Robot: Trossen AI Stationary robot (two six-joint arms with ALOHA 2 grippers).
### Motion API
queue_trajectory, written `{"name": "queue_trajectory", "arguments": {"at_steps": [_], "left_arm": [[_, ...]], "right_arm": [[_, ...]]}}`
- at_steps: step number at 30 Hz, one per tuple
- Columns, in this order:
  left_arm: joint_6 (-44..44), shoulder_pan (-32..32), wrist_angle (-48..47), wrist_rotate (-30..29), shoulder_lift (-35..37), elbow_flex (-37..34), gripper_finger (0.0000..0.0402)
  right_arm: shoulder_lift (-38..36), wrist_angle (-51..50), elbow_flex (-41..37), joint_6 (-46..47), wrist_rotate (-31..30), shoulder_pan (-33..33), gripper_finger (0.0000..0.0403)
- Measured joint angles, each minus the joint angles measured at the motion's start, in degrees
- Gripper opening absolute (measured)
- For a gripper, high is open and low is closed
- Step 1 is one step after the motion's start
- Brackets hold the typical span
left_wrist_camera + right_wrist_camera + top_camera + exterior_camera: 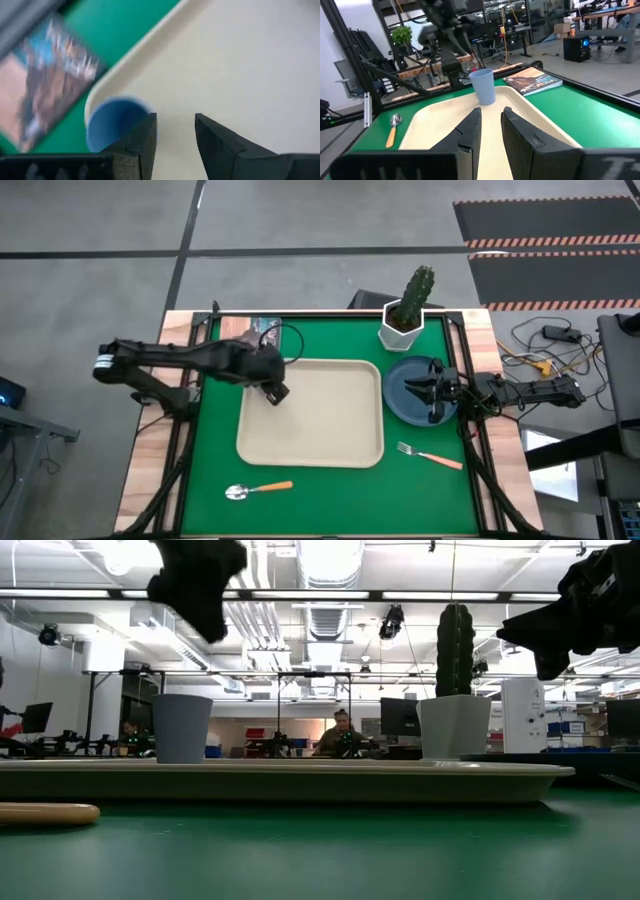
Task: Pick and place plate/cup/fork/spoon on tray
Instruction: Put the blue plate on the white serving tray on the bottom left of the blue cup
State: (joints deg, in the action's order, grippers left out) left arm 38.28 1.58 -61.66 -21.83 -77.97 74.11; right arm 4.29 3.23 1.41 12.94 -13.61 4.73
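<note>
Slate-blue plate (408,392) lies directly beneath the right end effector (432,390), which hangs above its centre and, by the low view, is raised off it; its fingers stand a narrow gap apart and hold nothing. The plate rests on the green tabletop (330,488), touching or just beside the tray's (330,448) right edge, so the coming carry appears to run from this end effector straight across that rim toward the left arm. The right arm is plainly the nearer one for the plate. The cup (482,86) stands upright in the tray's far-left corner, just beside the left end effector (276,391), whose fingers are slightly spread and empty, lifted clear of the cup. The fork (430,454) lies on the tabletop nearer the camera side than the right end effector, long axis slanting, tines toward the tray. The spoon (258,490) lies well apart from both end effectors, near the tray's front-left corner, long axis parallel to the tray's front edge, bowl pointing away from the right arm. Judgement: plate next, fork and spoon outstanding.
</note>
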Motion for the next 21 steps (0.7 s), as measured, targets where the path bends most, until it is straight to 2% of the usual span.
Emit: {"name": "queue_trajectory", "arguments": {"at_steps": [3,7,14,21], "left_arm": [[-2.58,3.03,7.08,-3.95,2.68,-1.88,0.0115],[-4.41,4.97,13.36,-4.57,5.89,-4.46,0.0115],[-4.31,5.29,16.57,-4.68,9.12,-7.61,0.0115],[-4.42,5.29,17.33,-4.78,9.44,-8.16,0.0115]], "right_arm": [[0.00,-0.01,0.00,0.59,0.02,0.00,0.0063],[0.15,-0.05,0.00,0.64,0.02,0.00,0.0063],[0.15,-0.05,0.00,0.63,0.04,0.00,0.0063],[0.31,-0.09,0.00,0.60,0.04,0.00,0.0063]]}}
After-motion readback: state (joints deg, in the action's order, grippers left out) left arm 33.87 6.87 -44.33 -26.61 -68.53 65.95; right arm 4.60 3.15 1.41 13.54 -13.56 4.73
